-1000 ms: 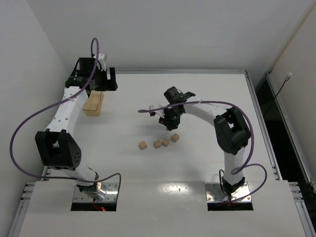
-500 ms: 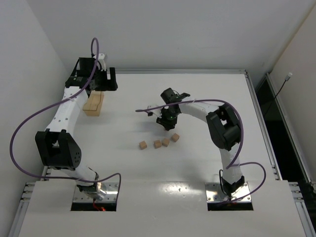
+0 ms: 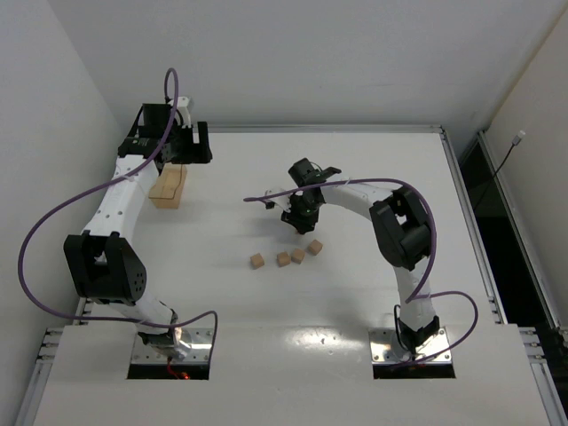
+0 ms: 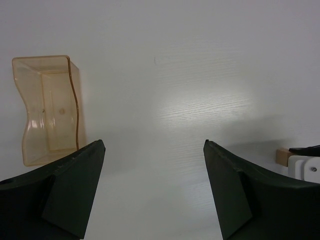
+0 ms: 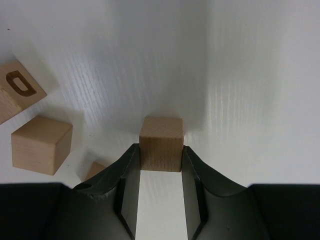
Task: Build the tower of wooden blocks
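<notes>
My right gripper (image 3: 299, 217) is shut on a small light-tan wooden cube (image 5: 160, 142), pinched between both fingertips close above the white table. Just in front of it several more cubes lie singly in a loose row: one (image 3: 257, 261) at the left, two (image 3: 283, 258) (image 3: 298, 256) almost touching, one (image 3: 315, 247) at the right. None rests on another. In the right wrist view a plain cube (image 5: 41, 145) and a lettered cube (image 5: 17, 90) lie to the left of the held one. My left gripper (image 3: 188, 142) (image 4: 153, 145) hangs open and empty at the far left.
A tan tray (image 3: 169, 188) (image 4: 47, 107) lies below the left gripper near the table's left edge. Side walls stand on the left and at the back. Purple cables loop off both arms.
The right arm's elbow has swung left and its gripper has shifted slightly left with the cube still in it. The left arm has not moved.
</notes>
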`<state>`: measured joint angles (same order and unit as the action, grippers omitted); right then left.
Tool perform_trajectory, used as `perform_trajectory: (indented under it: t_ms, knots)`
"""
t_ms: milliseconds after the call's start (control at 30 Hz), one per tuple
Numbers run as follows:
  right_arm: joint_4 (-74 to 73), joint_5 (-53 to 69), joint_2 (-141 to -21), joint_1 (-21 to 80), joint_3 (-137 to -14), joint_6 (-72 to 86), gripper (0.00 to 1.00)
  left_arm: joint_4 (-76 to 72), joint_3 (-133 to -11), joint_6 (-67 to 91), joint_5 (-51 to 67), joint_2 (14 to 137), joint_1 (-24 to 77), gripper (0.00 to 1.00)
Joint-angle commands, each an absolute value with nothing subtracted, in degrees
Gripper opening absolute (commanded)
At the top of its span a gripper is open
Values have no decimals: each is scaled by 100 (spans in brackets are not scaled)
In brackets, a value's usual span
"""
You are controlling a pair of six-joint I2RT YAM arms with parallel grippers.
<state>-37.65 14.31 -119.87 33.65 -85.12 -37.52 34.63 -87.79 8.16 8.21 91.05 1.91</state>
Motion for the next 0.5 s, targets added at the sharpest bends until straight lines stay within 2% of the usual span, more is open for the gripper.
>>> perform_trajectory:
  t_ms: [0, 367, 467]
  knots:
    - [-3771, 1450, -12076, 3410, -8675, -3937, 20, 3384, -8912, 817, 923, 9097, 176, 78]
    - [-4060, 1389, -12137, 3463, -8788, -4412, 16, 3384, -8912, 817, 1028, 9097, 176, 78]
    - [-4131, 1389, -12199, 3463, -8859, -4412, 21, 3384, -8912, 817, 1028, 9097, 176, 78]
